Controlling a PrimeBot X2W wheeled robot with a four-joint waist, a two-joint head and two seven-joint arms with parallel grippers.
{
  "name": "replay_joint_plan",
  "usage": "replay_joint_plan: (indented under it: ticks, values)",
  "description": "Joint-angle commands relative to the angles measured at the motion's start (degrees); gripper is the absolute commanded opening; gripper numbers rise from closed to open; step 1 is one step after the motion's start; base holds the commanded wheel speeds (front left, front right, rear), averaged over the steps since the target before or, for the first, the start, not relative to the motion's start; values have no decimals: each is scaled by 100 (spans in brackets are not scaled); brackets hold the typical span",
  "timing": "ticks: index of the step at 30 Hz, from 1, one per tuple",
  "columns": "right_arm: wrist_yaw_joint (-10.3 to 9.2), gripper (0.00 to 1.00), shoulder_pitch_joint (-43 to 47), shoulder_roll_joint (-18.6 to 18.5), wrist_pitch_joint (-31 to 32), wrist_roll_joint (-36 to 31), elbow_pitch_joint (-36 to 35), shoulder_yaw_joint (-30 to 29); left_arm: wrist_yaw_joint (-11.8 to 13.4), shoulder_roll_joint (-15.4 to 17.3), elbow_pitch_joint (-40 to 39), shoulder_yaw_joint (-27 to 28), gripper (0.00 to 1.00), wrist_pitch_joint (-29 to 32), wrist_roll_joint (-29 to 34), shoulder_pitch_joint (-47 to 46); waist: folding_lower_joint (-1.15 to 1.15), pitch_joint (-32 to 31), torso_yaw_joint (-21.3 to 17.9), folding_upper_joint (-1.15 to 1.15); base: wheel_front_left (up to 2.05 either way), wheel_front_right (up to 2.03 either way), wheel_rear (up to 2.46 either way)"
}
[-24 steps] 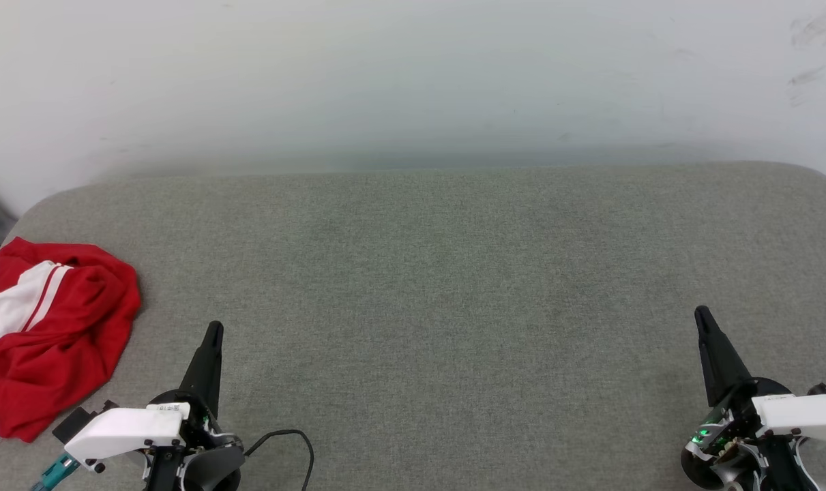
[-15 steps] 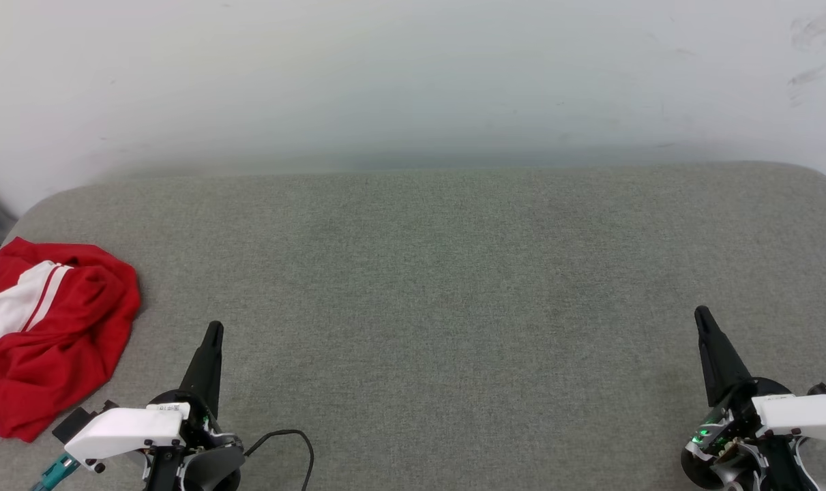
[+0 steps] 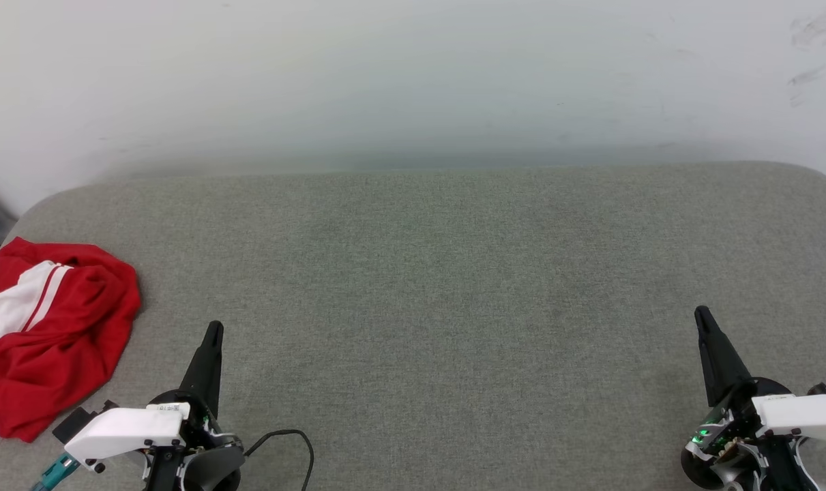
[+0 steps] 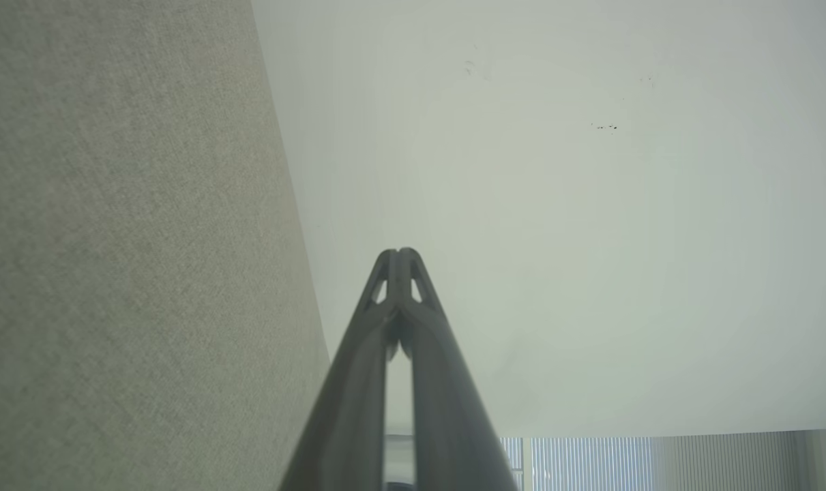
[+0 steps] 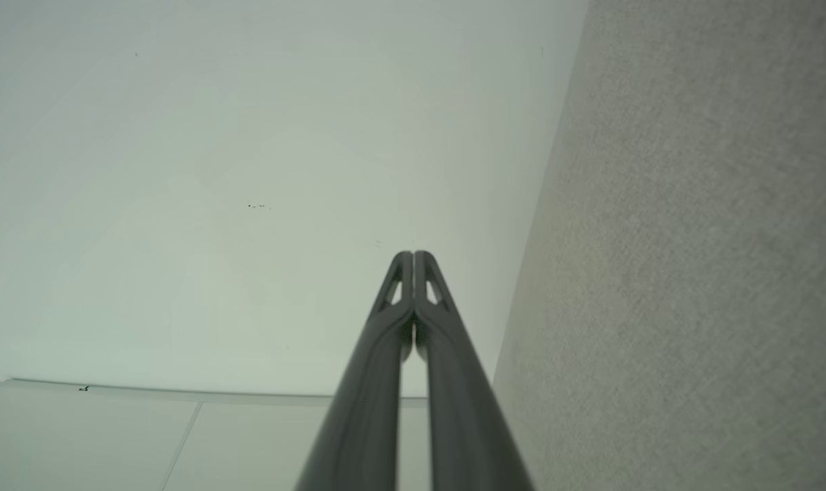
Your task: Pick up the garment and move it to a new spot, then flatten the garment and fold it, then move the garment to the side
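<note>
I'd pinch the limp, light garment at the counter's left edge by a raised fold; left gripper and right gripper have jaws pressed together.

I see the red shirt crumpled at the left edge of the grey table, one white sleeve showing. My left gripper sits near it, not touching. My right gripper is well apart at lower right. Each has its fingers together.
</note>
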Motion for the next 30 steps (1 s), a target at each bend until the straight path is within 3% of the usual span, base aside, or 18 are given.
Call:
replay_joint_plan:
  ticks: [1, 7, 8, 19, 24, 30]
  values:
    - [0, 0, -65, 8, 7, 23, 3, 7, -20, 5, -5, 14, 0, 12, 2, -37, 0, 0, 0, 0, 0, 0, 0]
    - [0, 0, -65, 8, 7, 23, 3, 7, -20, 5, -5, 13, 0, 11, 2, -37, 0, 0, 0, 0, 0, 0, 0]
    - [0, 100, 9, 0, -2, -2, 14, 0, 1, -2, 14, 0, 100, -3, 0, 5, 0, 0, 0, 0, 0, 0, 0]
    - [0, 100, 140, 3, -261, -360, 42, 3, 0, -11, -48, 9, 100, -262, 281, 134, 0, 10, 0, 0, 0, 0, 0]
    - [0, 100, 169, 3, -397, -911, -131, -42, 50, -9, -166, 113, 100, -399, 817, 115, 0, 22, 2, 0, 0, 0, 0]
    - [0, 100, 204, 3, -551, -1672, -397, -74, 281, -7, -464, 42, 100, -553, 1636, 128, 0, 37, 7, 0, 0, 0, 0]
